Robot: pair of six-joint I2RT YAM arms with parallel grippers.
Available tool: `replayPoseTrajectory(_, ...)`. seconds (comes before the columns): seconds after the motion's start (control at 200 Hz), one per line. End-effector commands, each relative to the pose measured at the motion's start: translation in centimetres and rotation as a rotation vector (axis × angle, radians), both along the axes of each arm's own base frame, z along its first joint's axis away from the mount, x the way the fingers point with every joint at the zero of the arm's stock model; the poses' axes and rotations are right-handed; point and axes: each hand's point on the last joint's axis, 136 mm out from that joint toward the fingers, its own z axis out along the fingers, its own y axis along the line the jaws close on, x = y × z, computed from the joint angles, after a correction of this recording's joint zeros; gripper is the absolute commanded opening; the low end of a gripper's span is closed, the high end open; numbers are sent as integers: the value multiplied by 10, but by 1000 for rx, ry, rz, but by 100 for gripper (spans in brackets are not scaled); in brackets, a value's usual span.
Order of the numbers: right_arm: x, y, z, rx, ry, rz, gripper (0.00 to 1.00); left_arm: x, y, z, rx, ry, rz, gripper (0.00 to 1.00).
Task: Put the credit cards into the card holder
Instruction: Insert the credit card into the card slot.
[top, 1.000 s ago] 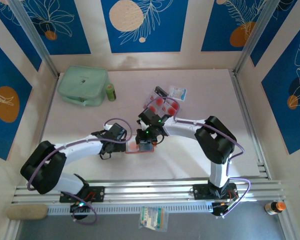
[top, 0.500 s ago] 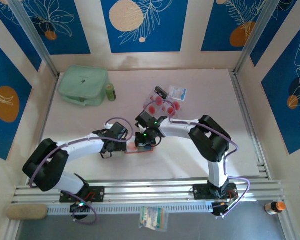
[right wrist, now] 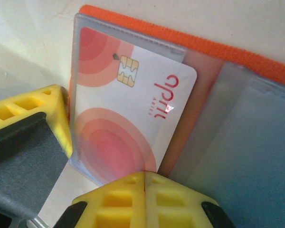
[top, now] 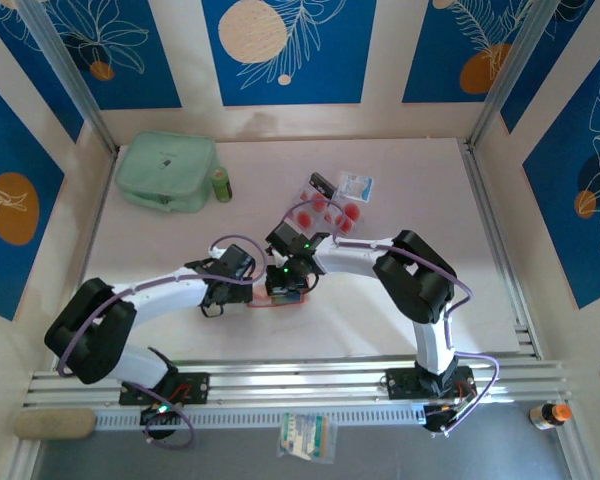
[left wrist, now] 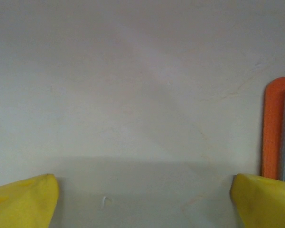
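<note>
One card sits partway in the clear sleeve of the orange card holder. The right fingers, pressed together, meet its near edge. The left fingers stand apart at the holder's 9 o'clock. The next move is probably to push it home, then fetch the spare cards at 1 o'clock.

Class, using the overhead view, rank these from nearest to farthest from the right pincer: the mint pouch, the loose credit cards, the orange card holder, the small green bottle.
1. Card holder, right at the tips of the right pincer.
2. Loose credit cards, just beyond, mid-table.
3. Green bottle, farther back on the left.
4. Mint pouch, far-left corner.
</note>
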Motion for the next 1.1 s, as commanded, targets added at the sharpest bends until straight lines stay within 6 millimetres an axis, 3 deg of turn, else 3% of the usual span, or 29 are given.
replayPoseTrajectory(0.0,4,-7,27,32,-23,-9,0,6,1,15,-14,-39,7,95)
replayPoseTrajectory(0.17,14,-22,37,20,-57,-43,0,13,7,37,-18,-106,35,97)
replayPoseTrajectory(0.31,20,-25,37,19,-58,-51,0,16,12,42,-10,-122,49,97)
replayPoseTrajectory(0.665,23,-10,23,15,-34,-36,0,11,15,16,21,-38,51,97)
replayPoseTrajectory(1.09,21,1,10,7,-10,-19,0,9,12,1,24,0,38,97)
